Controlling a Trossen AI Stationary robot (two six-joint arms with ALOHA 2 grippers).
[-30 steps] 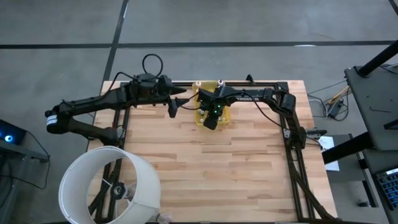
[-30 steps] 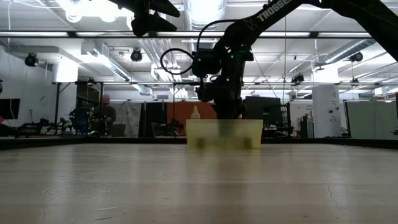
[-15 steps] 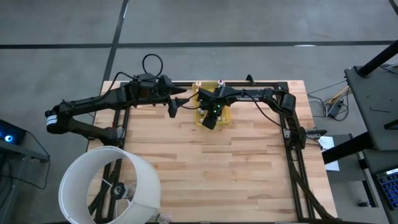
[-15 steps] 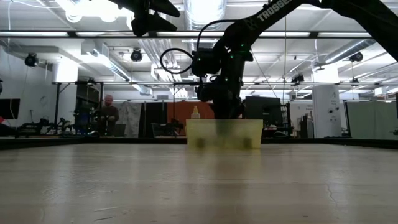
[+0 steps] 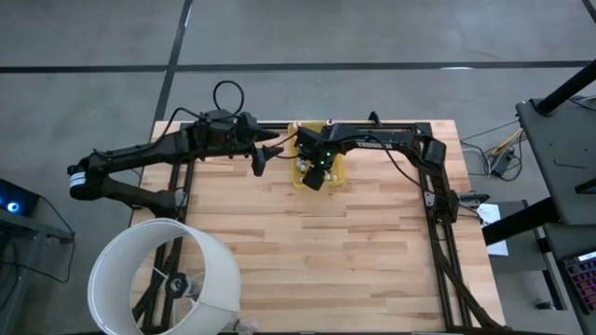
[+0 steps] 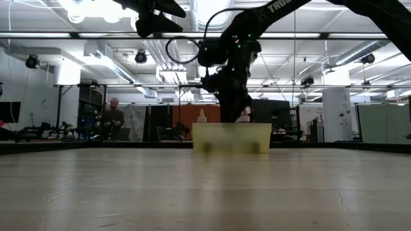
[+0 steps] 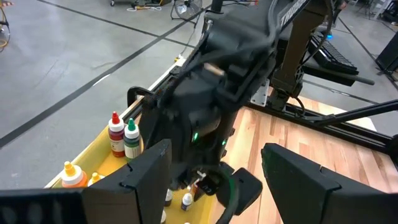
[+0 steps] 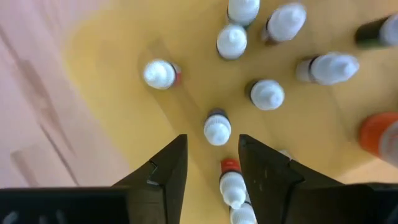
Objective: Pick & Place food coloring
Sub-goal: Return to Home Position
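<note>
Bottles first: the tiny food coloring bottles (image 8: pixel 267 94) are all sitting inside the translucent yellow rectangular tray (image 5: pixel 341 173). The tray is parked at the far middle of the light wooden slat table (image 5: pixel 317 270). Looking down from the right wrist cam, you get a loose cluster of white-capped ones on the yellow floor. There's also one with a fat orange body (image 8: pixel 379 134) off at the edge and one with a red band (image 8: pixel 230 165) close to the fingers. The left wrist cam catches a red-capped bottle (image 7: pixel 115 127) and a green-capped bottle (image 7: pixel 130 135) standing upright side by side against the tray wall.

Right gripper (image 5: pixel 315 180) hangs directly over the tray, pointing straight down. Its two dark fingers (image 8: pixel 163 168) are spread apart with nothing held. One white-capped bottle (image 8: pixel 217 129) sits on the tray floor right under the gap, and I can't see any contact with it. In the low view the right gripper is just above the tray's top edge.

Left gripper (image 5: pixel 266 154) hovers just left of the tray, up off the table and aimed toward the right arm's wrist. Its fingers (image 7: pixel 144 175) are wide apart too, and empty.

Way back in the room, past the table, a person (image 6: pixel 113 117) is visible on the left in the low view.
</note>
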